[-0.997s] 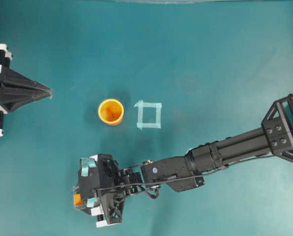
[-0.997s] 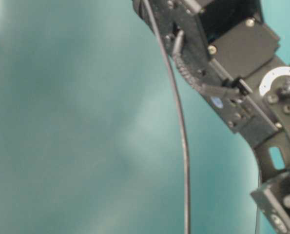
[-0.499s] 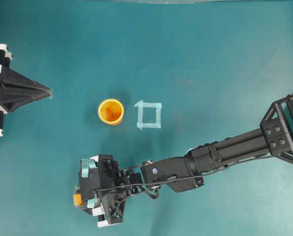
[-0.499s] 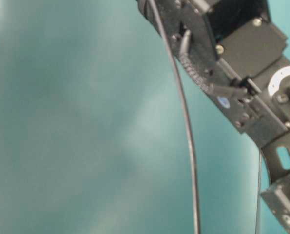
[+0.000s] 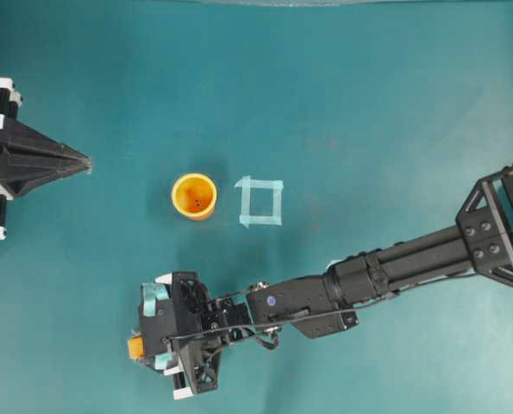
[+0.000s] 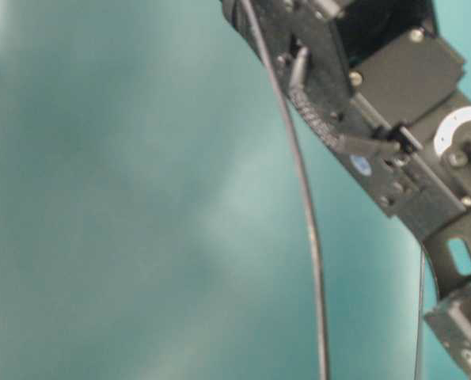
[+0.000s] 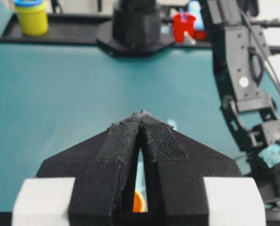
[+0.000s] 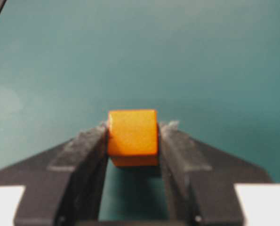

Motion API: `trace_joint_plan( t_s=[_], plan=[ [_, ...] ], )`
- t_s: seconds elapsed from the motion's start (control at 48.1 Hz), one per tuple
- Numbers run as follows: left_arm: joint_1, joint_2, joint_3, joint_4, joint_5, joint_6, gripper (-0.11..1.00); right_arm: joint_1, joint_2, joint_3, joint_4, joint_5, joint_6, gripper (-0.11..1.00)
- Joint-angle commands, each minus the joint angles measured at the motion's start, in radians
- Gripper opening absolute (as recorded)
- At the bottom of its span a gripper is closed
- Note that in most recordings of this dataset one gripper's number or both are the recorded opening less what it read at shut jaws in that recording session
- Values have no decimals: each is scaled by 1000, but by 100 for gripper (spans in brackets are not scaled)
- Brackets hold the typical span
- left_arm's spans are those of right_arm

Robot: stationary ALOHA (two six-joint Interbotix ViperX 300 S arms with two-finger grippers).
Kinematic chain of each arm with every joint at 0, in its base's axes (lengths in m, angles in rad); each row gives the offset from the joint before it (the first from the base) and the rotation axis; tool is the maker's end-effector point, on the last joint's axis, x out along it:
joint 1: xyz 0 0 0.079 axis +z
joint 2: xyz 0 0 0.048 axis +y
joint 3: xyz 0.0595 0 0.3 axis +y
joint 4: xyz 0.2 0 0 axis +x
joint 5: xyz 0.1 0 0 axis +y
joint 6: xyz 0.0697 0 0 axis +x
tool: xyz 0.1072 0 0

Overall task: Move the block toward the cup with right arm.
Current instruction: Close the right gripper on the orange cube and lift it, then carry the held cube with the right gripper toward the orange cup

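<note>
The small orange-yellow block sits between the two finger pads of my right gripper, which is shut on it. In the overhead view the block shows at the left tip of the right gripper, low on the table at the front left. The round orange-yellow cup stands upright, up and to the right of the block. My left gripper is shut and empty at the left edge; its tips meet in the left wrist view. The cup shows as an orange sliver between its fingers.
A pale blue tape square lies on the teal table just right of the cup. The right arm stretches from the right edge across the front of the table. In the table-level view only the arm's black links and cable show.
The right gripper has lowered very slightly and closed further around the block. The left arm and the cup have not moved.
</note>
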State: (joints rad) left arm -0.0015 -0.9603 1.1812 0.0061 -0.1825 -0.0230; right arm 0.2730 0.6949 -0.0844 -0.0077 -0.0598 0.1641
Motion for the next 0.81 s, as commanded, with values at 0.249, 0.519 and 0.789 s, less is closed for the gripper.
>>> trace_joint_plan(
  t_s=[0.249,0.519,0.789],
  plan=[
    [2,5,-25,2,0,-8,0,2,-143,-23,-60,81,3,40],
    [2,5,-26,2,0,-8,0,-11,-221,-23,-112,133,3,40],
    [2,2,-26,2,0,-8,0,-21,-301,-25,-118,216,0,40]
  ],
)
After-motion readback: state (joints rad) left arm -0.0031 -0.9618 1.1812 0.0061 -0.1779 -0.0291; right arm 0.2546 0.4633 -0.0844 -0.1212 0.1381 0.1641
